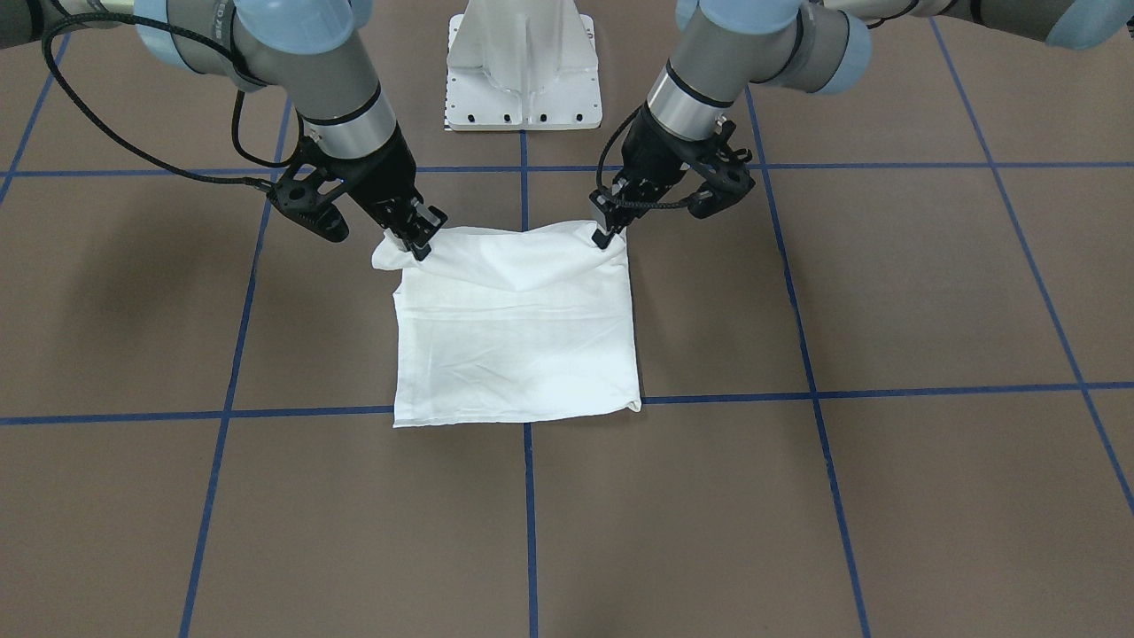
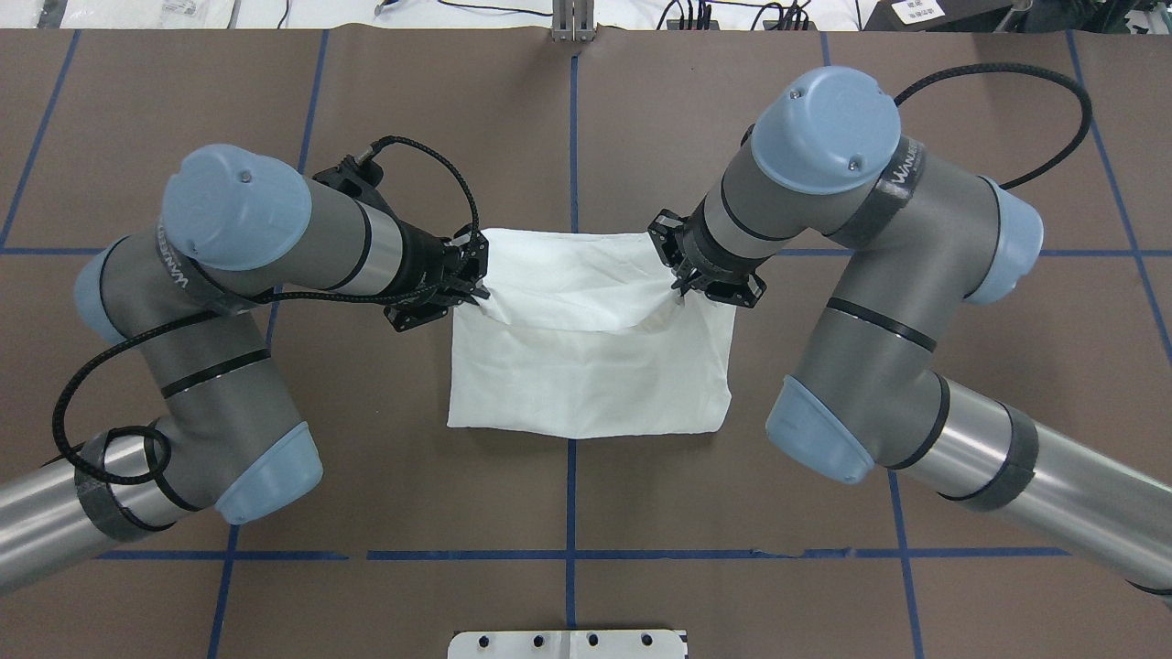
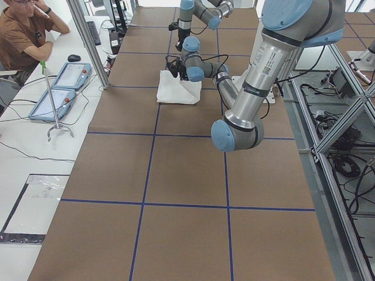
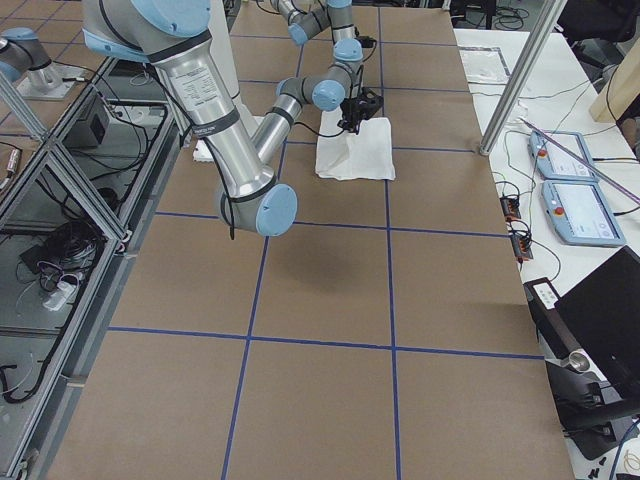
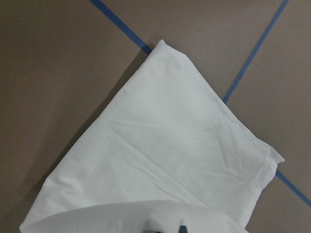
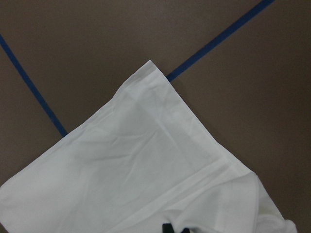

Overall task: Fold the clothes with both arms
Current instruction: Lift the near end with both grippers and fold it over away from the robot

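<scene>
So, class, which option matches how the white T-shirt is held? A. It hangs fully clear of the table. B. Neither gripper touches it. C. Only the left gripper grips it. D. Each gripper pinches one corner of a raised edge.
D: the left gripper and the right gripper each pinch a bunched-up corner of the T-shirt, while only part of the rest lies on the table.

Four wide, two close; shared shirt [image 1: 518,346]
</scene>
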Controlling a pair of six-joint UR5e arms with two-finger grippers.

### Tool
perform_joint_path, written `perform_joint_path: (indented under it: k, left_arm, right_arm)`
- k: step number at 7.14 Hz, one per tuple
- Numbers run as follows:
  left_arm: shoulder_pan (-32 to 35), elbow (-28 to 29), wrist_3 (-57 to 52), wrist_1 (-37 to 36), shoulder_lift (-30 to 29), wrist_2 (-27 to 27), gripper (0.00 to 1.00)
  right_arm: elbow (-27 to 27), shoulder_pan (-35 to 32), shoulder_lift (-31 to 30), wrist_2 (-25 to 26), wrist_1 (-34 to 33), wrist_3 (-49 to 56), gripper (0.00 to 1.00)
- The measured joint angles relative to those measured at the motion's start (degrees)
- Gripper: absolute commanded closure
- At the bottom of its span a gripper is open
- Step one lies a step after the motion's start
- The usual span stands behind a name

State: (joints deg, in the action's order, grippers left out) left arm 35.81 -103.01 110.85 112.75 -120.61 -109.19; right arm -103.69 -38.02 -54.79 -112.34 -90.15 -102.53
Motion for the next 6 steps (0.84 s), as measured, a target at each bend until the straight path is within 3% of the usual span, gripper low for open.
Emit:
perform_joint_path:
  k: [3,6]
  left_arm:
    - [1.5,6.8,0.0,4.1,-2.1,0.2,1.00]
    - [2.0,12.4,0.3,8.3,-3.2,0.4,1.00]
  right_arm:
    - [11.6,-0.9,2.1,0.1,11.3,-0.3,1.00]
    - [13.9,-1.4,2.5,-0.1,12.4,-0.3,1.00]
